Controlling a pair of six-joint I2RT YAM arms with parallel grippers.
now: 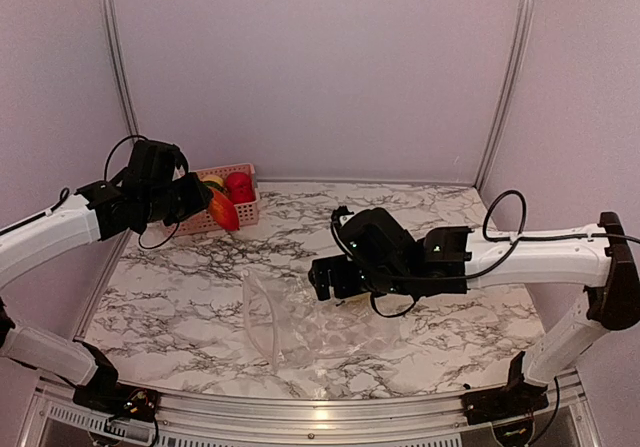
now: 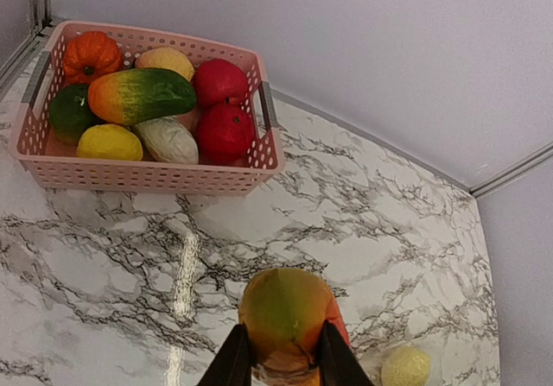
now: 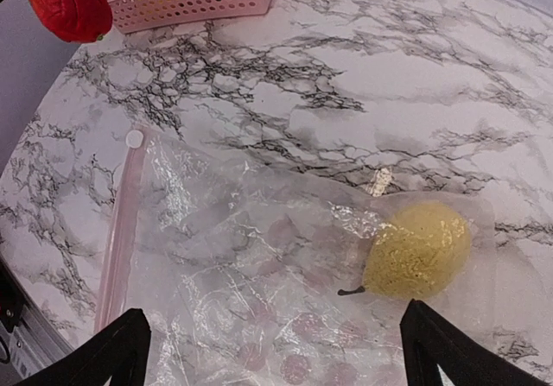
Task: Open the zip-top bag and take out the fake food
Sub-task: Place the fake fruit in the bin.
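Left gripper (image 2: 283, 344): clamped on a toy mango (image 2: 285, 304), green running to orange. It is pinched at the near end, with one finger on each flank. The fruit is held in the air, clear of the marble table (image 2: 389, 222). From overhead it is seen just beside the near right corner of the pink basket (image 2: 147, 177), not yet over it.

Basket: crowded with toy fruits and vegetables (image 2: 143, 94), with almost no bare floor visible. The step in hand is judged to be the drop-off.

- The mango should be lifted over the rim with margin, so that its hanging end is not knocked against the slatted wall.
- It should be brought over the middle of the pile, not the edge, and lowered close before the jaws are parted. Otherwise it may roll off the rounded pieces and out.

Right gripper (image 3: 275, 310): fingers spread wide, nothing between them, held over the zip-top bag (image 3: 225, 256). It is not in contact with the plastic.

Bag: lying flat and crinkled on the table in front of the arms, well apart from the basket. The zip strip (image 3: 117, 230) runs down its left side in the right wrist view. One yellow toy fruit (image 3: 419, 248) is seen inside, at the end far from the strip. Whether the mouth is open is not clear. The task is judged nearly finished, with this last piece left to take out.
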